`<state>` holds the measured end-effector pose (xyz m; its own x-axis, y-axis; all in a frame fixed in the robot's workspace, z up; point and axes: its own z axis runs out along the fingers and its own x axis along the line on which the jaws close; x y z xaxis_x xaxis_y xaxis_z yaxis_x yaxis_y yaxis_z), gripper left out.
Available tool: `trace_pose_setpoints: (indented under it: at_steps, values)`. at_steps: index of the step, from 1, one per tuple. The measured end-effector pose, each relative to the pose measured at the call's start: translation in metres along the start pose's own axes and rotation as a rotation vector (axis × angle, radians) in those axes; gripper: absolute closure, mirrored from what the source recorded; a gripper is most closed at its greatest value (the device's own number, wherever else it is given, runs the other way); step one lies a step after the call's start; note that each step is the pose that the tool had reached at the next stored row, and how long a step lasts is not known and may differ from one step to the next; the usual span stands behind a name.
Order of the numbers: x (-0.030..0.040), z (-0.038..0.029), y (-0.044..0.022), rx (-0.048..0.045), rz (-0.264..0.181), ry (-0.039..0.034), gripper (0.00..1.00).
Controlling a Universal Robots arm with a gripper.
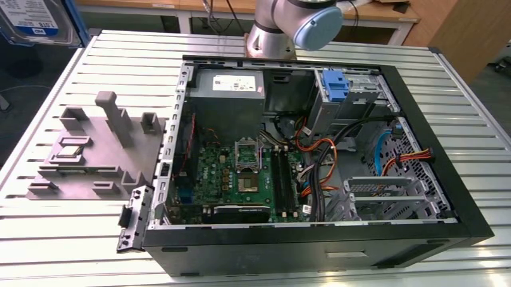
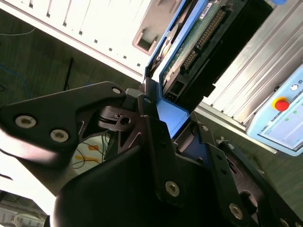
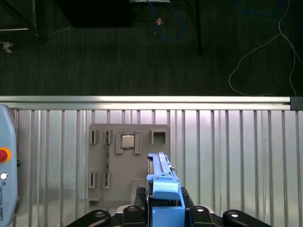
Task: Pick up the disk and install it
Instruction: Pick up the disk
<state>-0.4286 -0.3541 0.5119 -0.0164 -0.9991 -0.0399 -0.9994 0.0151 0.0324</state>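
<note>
The exterior view's corner cuts the disk (image 1: 32, 21), so I get just part of its label and blue frame, and the arm (image 1: 291, 27) runs off the top edge. In the first wrist view the picture's edge crops the claw (image 3: 164, 201) and the grey pendant (image 3: 6, 165), and the disk stands edge-on, its label hidden from me. In the second wrist view black linkages cover where the claw's pads meet the blue frame.

There is a legible maker's name in small capitals on the grey pendant (image 3: 6, 189), below its red button (image 3: 4, 154). The white-and-blue label (image 1: 33, 24) on the disk (image 1: 40, 15) reads "1.0TB"; its finer print and that of the white sticker (image 1: 236, 82) on the power supply (image 1: 203, 86) are too small to read.
</note>
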Motion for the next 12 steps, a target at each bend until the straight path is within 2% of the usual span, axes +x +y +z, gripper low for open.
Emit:
trace_pose_setpoints:
  at_steps: [6,12]
  values:
    - [-0.0002,-0.0004,-0.0128,-0.0019,0.0,0.0,0.63]
    - [-0.0002,-0.0004,-0.0152,-0.002,0.0,0.0,0.63]
